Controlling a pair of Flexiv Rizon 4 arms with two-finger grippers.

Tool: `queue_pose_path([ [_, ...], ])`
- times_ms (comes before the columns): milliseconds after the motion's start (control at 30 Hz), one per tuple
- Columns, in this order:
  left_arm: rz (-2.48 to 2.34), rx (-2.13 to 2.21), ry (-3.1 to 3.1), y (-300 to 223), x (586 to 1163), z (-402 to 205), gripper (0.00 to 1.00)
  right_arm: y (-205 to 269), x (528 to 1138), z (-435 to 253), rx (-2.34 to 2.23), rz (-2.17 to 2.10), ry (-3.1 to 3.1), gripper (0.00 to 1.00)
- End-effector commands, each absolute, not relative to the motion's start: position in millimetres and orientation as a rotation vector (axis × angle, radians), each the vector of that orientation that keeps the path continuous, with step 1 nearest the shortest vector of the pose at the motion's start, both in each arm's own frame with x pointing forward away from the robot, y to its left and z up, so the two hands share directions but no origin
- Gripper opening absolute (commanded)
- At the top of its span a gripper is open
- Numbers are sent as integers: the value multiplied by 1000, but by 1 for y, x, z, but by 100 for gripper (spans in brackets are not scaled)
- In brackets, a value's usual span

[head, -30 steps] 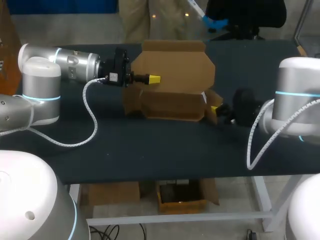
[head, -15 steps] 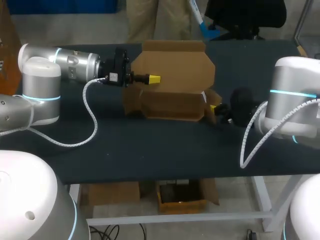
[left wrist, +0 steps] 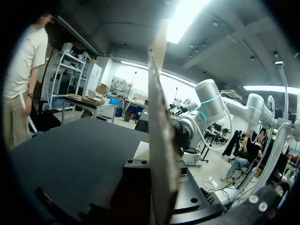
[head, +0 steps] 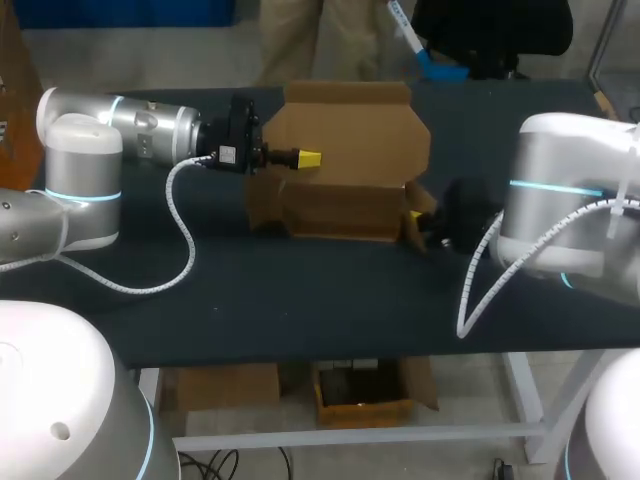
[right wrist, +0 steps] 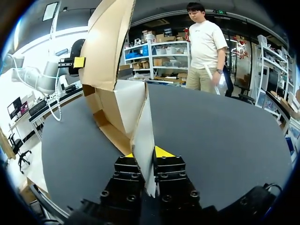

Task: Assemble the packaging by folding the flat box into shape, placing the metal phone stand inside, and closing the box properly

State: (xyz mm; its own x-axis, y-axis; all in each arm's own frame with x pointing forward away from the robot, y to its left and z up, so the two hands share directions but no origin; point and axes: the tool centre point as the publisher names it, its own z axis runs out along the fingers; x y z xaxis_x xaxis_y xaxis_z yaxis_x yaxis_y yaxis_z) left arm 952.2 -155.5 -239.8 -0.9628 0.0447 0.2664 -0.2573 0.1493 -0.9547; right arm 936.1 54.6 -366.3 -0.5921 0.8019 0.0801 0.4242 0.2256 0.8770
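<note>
The left arm [head: 110,130] is coming in level from the left of the box [head: 350,150], which is sitting toward the far side of the dark table [head: 300,290]. The left gripper [head: 308,158] is meeting the box at the left edge of its tall back lid, with one yellow tip showing in front of the cardboard. In the left wrist view that lid panel is running edge-on straight through the middle of the gripper, with the dark finger blocks pressing against it from both sides, so the pincer is clenched on the lid. The yellow tips themselves are not showing in that view.

The box is standing partly formed. Its lid is rising upright behind a low brown tray, whose front wall is facing the near edge of the table, and a short flap is sticking out at the left end of the tray.

At the right end of the box, the right gripper [head: 415,218] is closing on a side flap that is jutting out from the tray. In the right wrist view both yellow tips are sitting tight on either side of this pale flap, grasping it, while the tray and the raised lid are stretching away ahead of the fingers. The right arm [head: 560,210] is entering from the right of the box, with its white cable looping down beside it.
</note>
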Motion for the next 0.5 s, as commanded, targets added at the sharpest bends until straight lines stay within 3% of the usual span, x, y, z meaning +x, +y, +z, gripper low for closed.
queue_pose_path([
  [33, 1897, 205, -2192, -155, 953, -244, 0, 65, 937, -370, 1167, 1257, 2053, 8],
  [167, 1897, 205, -2192, -155, 953, -244, 0, 68, 935, -370, 1185, 1243, 2039, 24],
  [500, 1897, 205, -2192, -155, 953, -244, 0, 72, 925, -376, 1272, 1187, 1976, 23],
])
